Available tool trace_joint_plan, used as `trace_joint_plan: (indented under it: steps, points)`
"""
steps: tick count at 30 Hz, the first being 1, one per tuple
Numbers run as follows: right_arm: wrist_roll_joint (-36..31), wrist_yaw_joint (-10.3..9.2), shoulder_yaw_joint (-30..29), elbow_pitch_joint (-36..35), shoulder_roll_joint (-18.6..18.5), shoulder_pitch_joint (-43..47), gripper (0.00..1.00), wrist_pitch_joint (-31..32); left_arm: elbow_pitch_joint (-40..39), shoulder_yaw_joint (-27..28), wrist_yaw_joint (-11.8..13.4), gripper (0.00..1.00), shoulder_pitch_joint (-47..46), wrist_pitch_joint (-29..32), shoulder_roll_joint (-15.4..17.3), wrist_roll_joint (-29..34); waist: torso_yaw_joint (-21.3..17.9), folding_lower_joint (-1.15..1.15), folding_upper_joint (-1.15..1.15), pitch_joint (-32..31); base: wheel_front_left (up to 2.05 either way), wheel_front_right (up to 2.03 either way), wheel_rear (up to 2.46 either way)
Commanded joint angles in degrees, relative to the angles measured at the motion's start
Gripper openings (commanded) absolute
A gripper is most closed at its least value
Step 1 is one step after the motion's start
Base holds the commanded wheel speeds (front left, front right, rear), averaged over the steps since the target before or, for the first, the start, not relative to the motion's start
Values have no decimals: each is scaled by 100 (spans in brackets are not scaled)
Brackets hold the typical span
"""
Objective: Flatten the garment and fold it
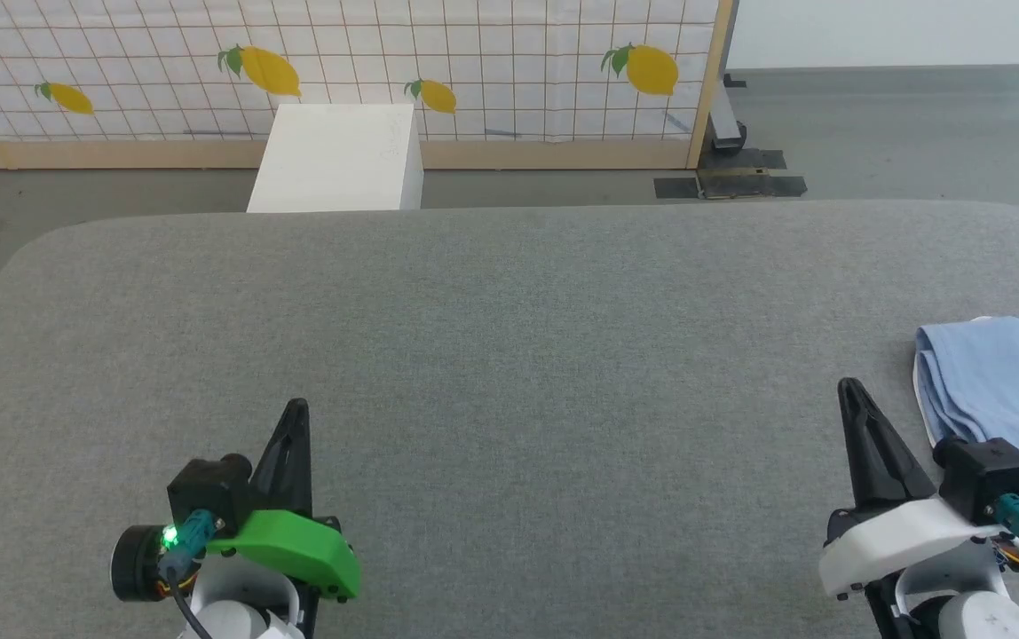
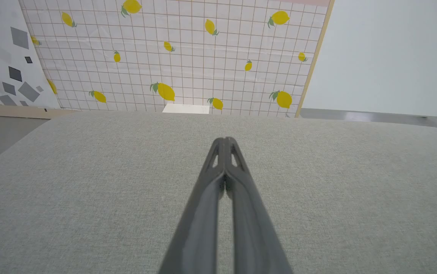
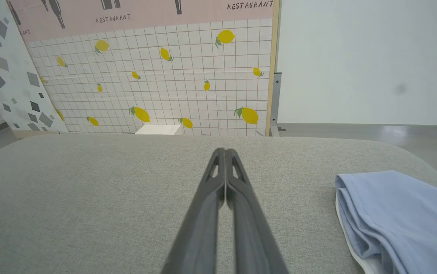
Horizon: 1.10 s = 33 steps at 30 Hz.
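The garment (image 1: 1007,382), a light blue knit shirt with a white edge, lies in folded layers at the table's right edge, partly cut off by the frame. In the right wrist view the garment (image 3: 397,213) sits low on the right, a short way right of my fingers. My right gripper (image 1: 849,387) is shut and empty, just left of the cloth and apart from it; its tips (image 3: 225,151) are pressed together. My left gripper (image 1: 296,406) rests at the lower left, far from the garment, shut with nothing in it, its tips (image 2: 224,139) closed over bare fabric.
The grey fabric-covered table (image 1: 509,337) has rounded far corners. Beyond its far edge stands a white box (image 1: 336,160) on the floor, in front of a tiled partition with lemon prints (image 1: 323,62). Grey floor lies to the right of the partition.
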Motion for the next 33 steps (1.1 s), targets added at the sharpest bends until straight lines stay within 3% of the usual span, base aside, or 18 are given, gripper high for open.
trace_joint_plan:
  steps: [1, 33]
  points:
    - [-76, -4, 16, -47, 5, 32, 0, 29, -48, 27, 44, 0, 79, 30, -14, 68, 1, 0, 0, 0, 0, 0, 0]
    - [-310, -6, 106, -172, 9, 53, 0, 222, -416, 103, 158, 0, 201, 404, -24, 394, 29, 0, 0, -11, 0, 0, 0]
